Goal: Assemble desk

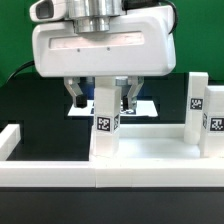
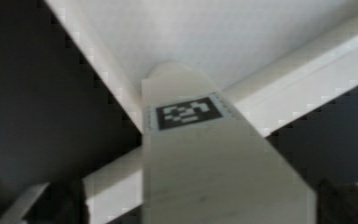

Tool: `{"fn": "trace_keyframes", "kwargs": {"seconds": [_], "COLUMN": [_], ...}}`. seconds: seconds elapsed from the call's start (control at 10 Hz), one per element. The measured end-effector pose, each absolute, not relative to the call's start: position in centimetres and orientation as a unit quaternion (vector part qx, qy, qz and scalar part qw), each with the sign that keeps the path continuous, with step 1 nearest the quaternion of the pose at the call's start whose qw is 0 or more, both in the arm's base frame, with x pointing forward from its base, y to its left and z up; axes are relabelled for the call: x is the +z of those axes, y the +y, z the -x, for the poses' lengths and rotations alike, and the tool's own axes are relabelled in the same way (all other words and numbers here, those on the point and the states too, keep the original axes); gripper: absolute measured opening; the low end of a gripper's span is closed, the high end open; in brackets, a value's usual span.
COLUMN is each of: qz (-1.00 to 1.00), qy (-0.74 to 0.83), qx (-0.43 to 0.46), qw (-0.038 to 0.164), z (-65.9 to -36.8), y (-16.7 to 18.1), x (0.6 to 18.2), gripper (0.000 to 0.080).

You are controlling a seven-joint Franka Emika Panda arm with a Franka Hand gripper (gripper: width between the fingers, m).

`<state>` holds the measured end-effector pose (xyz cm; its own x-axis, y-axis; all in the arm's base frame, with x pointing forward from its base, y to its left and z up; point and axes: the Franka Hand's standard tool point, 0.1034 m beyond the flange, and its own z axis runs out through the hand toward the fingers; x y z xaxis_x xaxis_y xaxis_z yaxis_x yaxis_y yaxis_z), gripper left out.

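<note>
Two fingers of the pincer [image 1: 102,98] stand spread wide, one on either side of an upright leg post [image 1: 105,125]; neither finger can be seen pressing the post, so the pincer is open and grips nothing, though contact on the hidden faces cannot be ruled out; the spread suggests either a release just made or an approach before clamping; which of the two, the frames do not tell. In the wrist view the same leg post [image 2: 194,150] rises between the two dark fingertips [image 2: 34,205] and shows a tag near its top; behind it lies the pale desk panel [image 2: 211,40], its raised rim crossing the frame. Outward from the pincer, the leg post stands on the near part of the desk panel [image 1: 60,172], towards the middle of the exterior view; upright placement suits a leg seated at its mounting point, and whether it is fully seated cannot be judged. Two further tagged posts [image 1: 198,100] stand at the exterior view's right, beside one another and well apart from the pincer. Behind the fingers, farther off, a flat marker board [image 1: 140,106] lies on the dark surface [image 1: 25,100].
</note>
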<state>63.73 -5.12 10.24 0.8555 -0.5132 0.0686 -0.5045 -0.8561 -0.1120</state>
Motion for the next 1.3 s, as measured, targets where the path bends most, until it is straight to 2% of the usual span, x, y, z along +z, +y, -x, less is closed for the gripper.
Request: {"fn": "trace_keyframes", "kwargs": {"seconds": [0.1,0.2,0.3,0.4,0.8,1.0,1.1,1.3], "qz": [0.962,0.956,0.944,0.930,0.799,0.650,0.595,0.552], "qy": [0.266,0.287,0.323,0.362,0.599,0.756,0.799,0.829], "qx": [-0.048,-0.047,-0.045,-0.043,-0.016,0.007,0.016,0.020], "qw": [0.045,0.046,0.048,0.048,0.056,0.076,0.087,0.087], "z": [-63.72,-63.72,-63.69,-63.62,-63.39,-63.39,-63.42,-63.45], "y": [-5.19,-5.18,-5.23,-5.47,-5.67,-5.34,-5.34,-5.26], "x": [10.25,10.23,10.19,10.15,10.15,10.02,10.02,10.06], "gripper": [0.0530,0.0530,0.0347,0.0290,0.0290,0.0290,0.0290,0.0290]}}
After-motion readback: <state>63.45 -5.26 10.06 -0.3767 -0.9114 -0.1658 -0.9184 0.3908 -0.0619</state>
